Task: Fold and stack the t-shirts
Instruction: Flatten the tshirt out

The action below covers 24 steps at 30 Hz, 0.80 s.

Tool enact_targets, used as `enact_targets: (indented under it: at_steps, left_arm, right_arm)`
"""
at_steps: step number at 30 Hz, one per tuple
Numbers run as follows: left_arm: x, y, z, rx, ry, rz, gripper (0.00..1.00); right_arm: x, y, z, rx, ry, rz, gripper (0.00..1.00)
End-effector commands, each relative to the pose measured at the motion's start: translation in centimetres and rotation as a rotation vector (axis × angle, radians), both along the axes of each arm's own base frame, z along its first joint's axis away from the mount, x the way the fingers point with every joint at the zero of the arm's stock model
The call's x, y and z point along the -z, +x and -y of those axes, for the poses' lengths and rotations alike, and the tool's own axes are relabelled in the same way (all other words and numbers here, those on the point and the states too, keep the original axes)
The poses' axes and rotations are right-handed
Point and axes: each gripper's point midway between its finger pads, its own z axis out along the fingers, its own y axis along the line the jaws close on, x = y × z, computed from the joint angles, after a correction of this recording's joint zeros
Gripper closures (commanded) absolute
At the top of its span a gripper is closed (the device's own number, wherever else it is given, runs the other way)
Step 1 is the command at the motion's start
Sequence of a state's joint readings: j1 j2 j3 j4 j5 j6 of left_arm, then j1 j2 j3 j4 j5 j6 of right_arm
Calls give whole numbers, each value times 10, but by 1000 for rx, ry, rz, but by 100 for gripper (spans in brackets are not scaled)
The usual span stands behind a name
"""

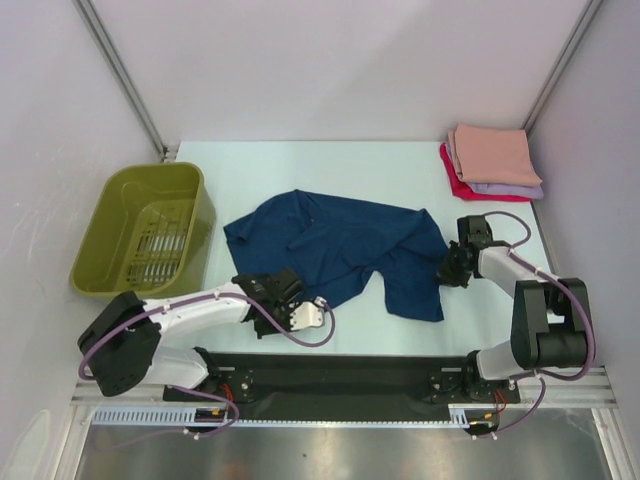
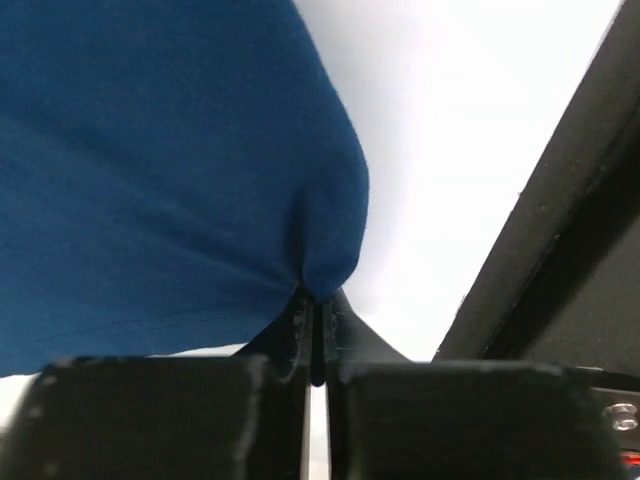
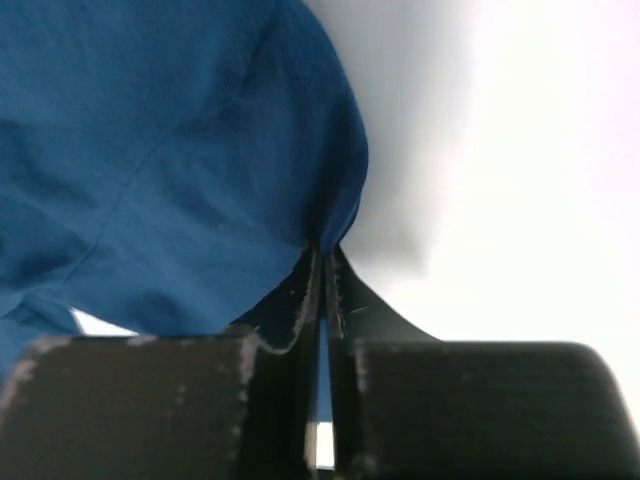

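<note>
Pale walls close in a white bench [image 1: 380, 170], and on its middle the navy t-shirt [image 1: 340, 250] lies rumpled and partly doubled over itself, so neither sleeve nor which face is up can be made out. The left gripper [image 1: 283, 283] has its jaws closed on the shirt's near left edge; the left wrist view shows a bunched fold of blue cloth [image 2: 150, 180] pinched at the fingertips [image 2: 313, 300], the rest of the garment cut off by the frame. The right gripper [image 1: 450, 268] is clamped on the shirt's right edge, and the right wrist view shows cloth [image 3: 170, 170] nipped between its closed tips [image 3: 322, 255], with only blank pale surface beyond. From above, both sets of fingers are dark shapes against dark cloth and hard to separate.

At the far right corner sits a stack of folded tees: peach t-shirt [image 1: 492, 155] on top, lavender t-shirt [image 1: 510, 188] showing as a strip beneath, red t-shirt [image 1: 453, 175] mostly covered at the bottom. An olive-green basket [image 1: 95, 250] stands at the left edge, close beside the shirt.
</note>
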<state>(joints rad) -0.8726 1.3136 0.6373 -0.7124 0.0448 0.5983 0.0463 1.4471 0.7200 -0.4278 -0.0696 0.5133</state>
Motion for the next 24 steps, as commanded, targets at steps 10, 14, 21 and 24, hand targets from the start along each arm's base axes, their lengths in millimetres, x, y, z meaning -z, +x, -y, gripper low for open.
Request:
enact_targets:
  at_steps: [10,14,21,24]
  left_arm:
    - [-204,117,-42,-272,-200,500,100]
    - [-326,130,-65,-343,-301,744,100]
    - [-458,121,-102,-469,-382,1093,100]
    - [-498,112,-112,-487,-407,1191,100]
  right_arm:
    - [-269,28,16,-12,0,544,100]
    - [-378,11,14,-48,-10,782,100]
    - [-518,-41,16,-46,-58,1130,100]
    - [-564,-66,18,-26,-78,1258,100]
